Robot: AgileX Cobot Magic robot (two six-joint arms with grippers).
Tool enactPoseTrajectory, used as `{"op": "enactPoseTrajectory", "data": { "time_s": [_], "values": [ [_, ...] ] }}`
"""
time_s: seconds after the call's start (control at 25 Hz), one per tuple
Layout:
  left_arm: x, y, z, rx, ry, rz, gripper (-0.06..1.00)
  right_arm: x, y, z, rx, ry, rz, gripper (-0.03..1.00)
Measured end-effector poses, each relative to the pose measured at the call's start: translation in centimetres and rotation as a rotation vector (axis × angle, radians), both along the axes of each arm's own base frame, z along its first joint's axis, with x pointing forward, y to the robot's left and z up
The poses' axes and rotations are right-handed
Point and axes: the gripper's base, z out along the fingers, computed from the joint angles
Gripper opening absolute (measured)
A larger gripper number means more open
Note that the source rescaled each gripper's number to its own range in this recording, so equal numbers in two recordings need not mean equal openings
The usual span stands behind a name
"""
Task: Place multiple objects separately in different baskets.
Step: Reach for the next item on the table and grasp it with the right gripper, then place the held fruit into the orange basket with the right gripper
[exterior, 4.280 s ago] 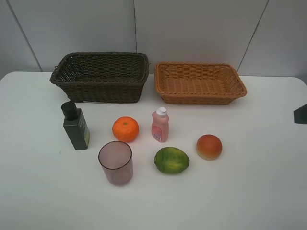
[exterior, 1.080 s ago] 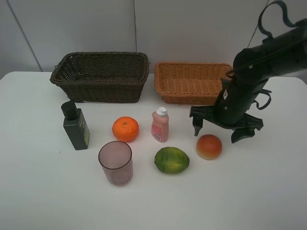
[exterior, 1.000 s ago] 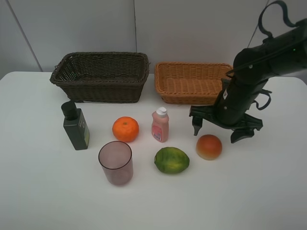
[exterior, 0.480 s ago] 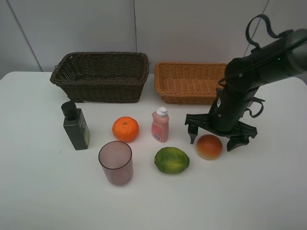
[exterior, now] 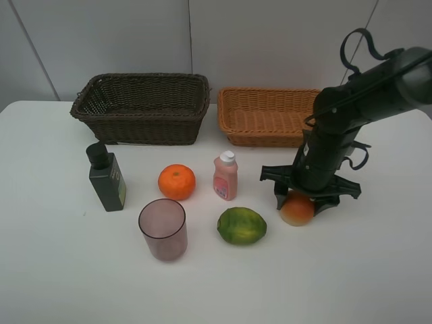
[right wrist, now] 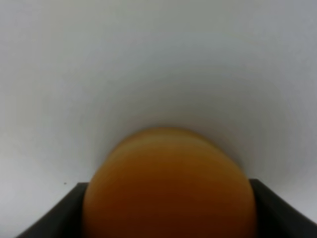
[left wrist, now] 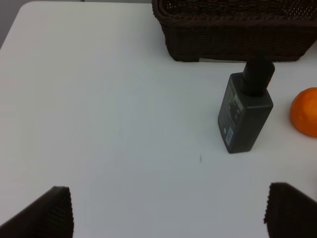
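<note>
My right gripper (exterior: 300,201) has come down over the red-yellow fruit (exterior: 298,210) and is shut on it; the right wrist view shows the fruit (right wrist: 168,188) filling the gap between both fingers (right wrist: 59,213). The fruit still rests on the table. Left of it lie the lime (exterior: 241,225), pink bottle (exterior: 225,177), orange (exterior: 177,181), purplish cup (exterior: 163,229) and dark green bottle (exterior: 106,179). The dark brown basket (exterior: 145,125) and the tan basket (exterior: 280,135) stand at the back. My left gripper (left wrist: 168,213) is open above bare table, short of the dark bottle (left wrist: 245,116).
White table (exterior: 67,270) with a pale wall behind the baskets. The right arm reaches in from the right, passing in front of the tan basket's right end. In the left wrist view the dark basket (left wrist: 233,34) and the orange (left wrist: 306,111) show at the edges.
The right gripper dropped from above and to the right of the red-yellow fruit down onto it, and its jaws closed in from wide open. The left gripper and the other objects stayed put.
</note>
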Motion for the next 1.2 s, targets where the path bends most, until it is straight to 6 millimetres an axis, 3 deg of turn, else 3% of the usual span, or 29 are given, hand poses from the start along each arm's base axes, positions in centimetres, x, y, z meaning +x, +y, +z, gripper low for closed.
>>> {"op": "enactPoseTrajectory", "data": {
  "time_s": [0.8,0.92,1.2],
  "values": [
    [0.0,0.0,0.0,0.0,0.0,0.0,1.0,-0.2,-0.1,0.2,-0.023,0.038,0.046,0.45],
    [0.0,0.0,0.0,0.0,0.0,0.0,1.0,0.2,0.0,1.7,-0.039,0.045,0.139,0.45],
    [0.0,0.0,0.0,0.0,0.0,0.0,1.0,2.6,0.9,8.1,-0.077,0.085,0.357,0.45]
  ]
}}
